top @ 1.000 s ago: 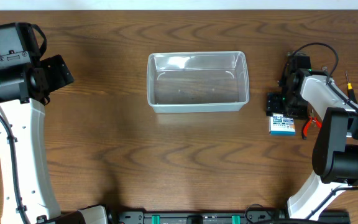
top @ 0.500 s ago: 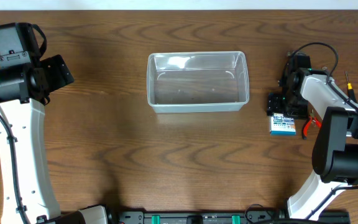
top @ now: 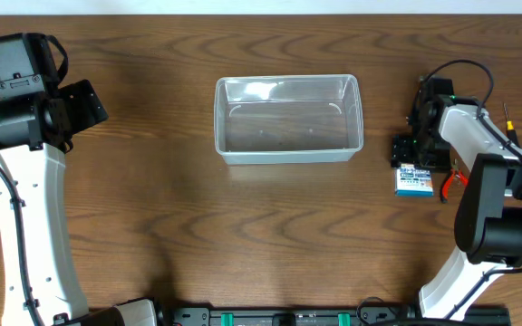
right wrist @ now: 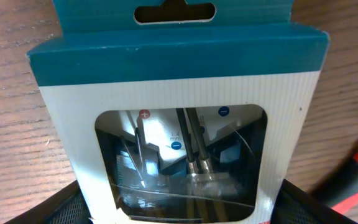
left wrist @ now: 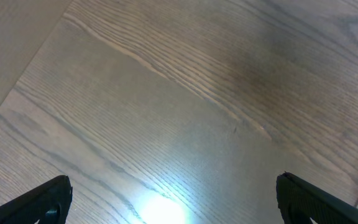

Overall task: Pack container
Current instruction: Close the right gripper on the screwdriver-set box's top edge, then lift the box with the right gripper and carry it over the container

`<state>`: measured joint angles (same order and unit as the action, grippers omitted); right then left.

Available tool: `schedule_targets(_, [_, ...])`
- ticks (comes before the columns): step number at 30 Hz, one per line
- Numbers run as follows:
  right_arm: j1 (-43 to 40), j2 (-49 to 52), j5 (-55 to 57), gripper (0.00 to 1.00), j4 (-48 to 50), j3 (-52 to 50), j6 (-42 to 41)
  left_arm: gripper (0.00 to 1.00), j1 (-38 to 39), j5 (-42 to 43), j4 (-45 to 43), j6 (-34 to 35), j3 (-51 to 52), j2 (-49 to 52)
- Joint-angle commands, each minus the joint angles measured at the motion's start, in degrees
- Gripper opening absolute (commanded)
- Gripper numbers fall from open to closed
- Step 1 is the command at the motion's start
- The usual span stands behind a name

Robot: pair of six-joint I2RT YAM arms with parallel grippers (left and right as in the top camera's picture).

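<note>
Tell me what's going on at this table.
The right gripper is down on the blue-and-white box at the right side of the table, a finger on either side of it. It has clamped the box. The clear container in the middle is empty. The left gripper hangs open over bare wood, holding nothing.
</note>
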<state>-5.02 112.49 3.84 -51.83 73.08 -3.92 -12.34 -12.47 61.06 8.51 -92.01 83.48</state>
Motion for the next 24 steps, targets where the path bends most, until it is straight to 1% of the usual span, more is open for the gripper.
schedule_targets(1, [-0.48,0.76,0.90,0.68,-1.46,4.37,-0.28,0.98,-0.24,-1.29,-0.02,-0.94,-0.11,0.11])
schedule_targets(6, [-0.15,0.76,0.90,0.67,-6.27,11.63,0.13,0.98,-0.24,-1.29,-0.02,-0.94,-0.11,0.11])
schedule_targets(14, [2.73,0.74,0.87,0.68,-14.25,27.91,4.92,0.98,-0.24,-1.29,-0.02,-0.94,-0.11,0.11])
schedule_targets(20, [8.41,0.74,0.17,0.67,-16.09,38.60,5.27,0.98,-0.24,-1.29,-0.02,-0.94,-0.11,0.11])
schedule_targets(24, [14.23,0.74,0.20,0.68,-14.97,42.34,5.22,0.98,-0.24,-1.29,-0.02,-0.94,-0.11,0.11])
